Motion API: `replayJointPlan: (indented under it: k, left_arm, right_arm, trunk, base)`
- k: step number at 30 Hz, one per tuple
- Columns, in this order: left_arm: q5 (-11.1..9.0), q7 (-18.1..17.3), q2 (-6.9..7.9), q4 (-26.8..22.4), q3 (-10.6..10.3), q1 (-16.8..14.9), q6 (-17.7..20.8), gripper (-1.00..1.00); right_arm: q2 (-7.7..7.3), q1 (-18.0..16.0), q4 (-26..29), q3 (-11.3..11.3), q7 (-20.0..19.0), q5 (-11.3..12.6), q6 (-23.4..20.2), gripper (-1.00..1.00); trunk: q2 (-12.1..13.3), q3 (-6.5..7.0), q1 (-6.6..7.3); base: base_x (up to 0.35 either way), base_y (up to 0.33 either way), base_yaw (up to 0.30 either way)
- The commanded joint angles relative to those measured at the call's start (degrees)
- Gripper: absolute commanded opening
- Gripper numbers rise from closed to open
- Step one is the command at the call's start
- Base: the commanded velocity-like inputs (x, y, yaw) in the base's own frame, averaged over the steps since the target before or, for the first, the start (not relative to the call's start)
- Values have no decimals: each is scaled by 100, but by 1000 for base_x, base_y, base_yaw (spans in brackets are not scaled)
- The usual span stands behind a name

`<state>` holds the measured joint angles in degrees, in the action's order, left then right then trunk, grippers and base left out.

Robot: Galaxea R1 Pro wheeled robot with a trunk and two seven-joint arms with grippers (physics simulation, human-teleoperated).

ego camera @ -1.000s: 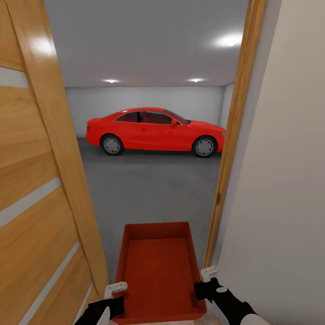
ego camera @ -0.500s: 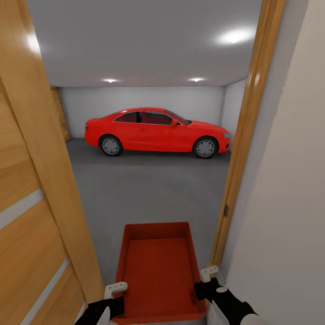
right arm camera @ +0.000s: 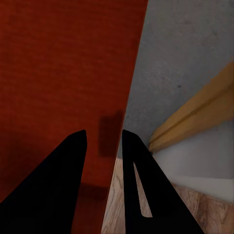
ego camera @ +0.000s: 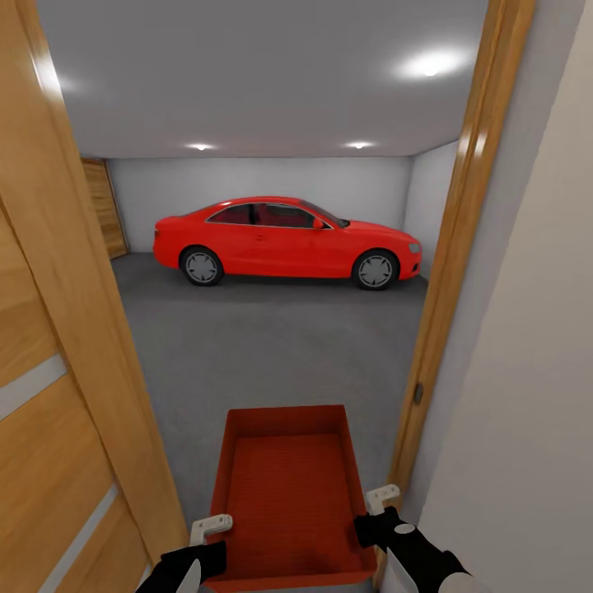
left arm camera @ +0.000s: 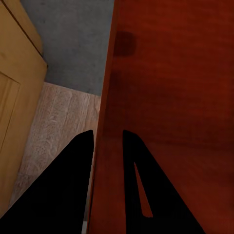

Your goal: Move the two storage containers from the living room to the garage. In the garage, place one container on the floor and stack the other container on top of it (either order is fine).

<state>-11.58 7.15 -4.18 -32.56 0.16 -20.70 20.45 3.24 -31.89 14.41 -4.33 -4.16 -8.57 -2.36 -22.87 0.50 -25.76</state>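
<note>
No readable writing. You hold one red-orange storage container (ego camera: 290, 494), empty, in the doorway: left gripper (left arm camera: 107, 139) clamped on its left wall, right gripper (right arm camera: 103, 138) clamped on its right wall. Ahead lies grey garage floor (ego camera: 272, 346), then a red car (ego camera: 288, 240).

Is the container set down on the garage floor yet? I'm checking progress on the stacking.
No: the storage container is held at its side walls by the left gripper and right gripper in the doorway.
</note>
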Motion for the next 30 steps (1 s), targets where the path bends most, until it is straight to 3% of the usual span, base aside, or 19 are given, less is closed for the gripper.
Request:
replayJointPlan:
  k: [1, 23, 30]
  left_arm:
    - [86, 67, -4, 5, 19, 5, 47, -100]
    - [86, 67, -4, 5, 19, 4, 47, -100]
    - [86, 67, -4, 5, 19, 3, 47, -100]
  right_arm:
    - [203, -2, 27, -15, -199, 4, 47, -100]
    - [203, -2, 27, -16, -198, 6, 45, -100]
    - [203, -2, 27, -15, -194, 12, 46, -100]
  trunk:
    - [-5, -2, -2]
    - [-5, -2, -2]
    - [-5, -2, -2]
  base:
    - [0, 0, 0]
    - [0, 0, 0]
    - [0, 139, 0]
